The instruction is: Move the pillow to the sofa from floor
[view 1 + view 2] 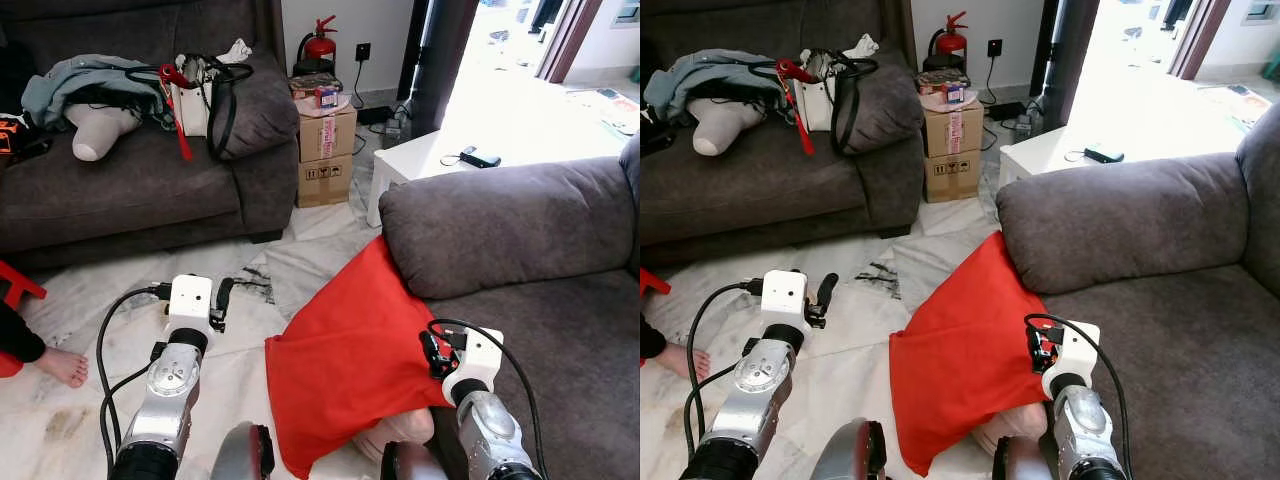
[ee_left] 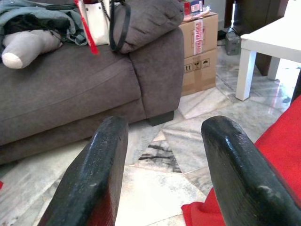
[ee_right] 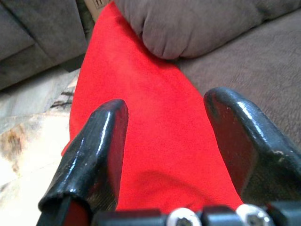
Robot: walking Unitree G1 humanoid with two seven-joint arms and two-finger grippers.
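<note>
Between the spread black fingers of the right gripper the red fabric pillow is seen, not yet pinched. It is propped against the front of the grey upholstered sofa, its top corner tucked under the armrest and its lower edge down by the marble floor; the lift onto the seat is judged still to be done. The left gripper is held open beside the pillow. Further off, a second grey sofa heaped with clothes and bags, cardboard boxes, a white low table and a person's bare foot are noted; the overhanging armrest may obstruct the lift.
</note>
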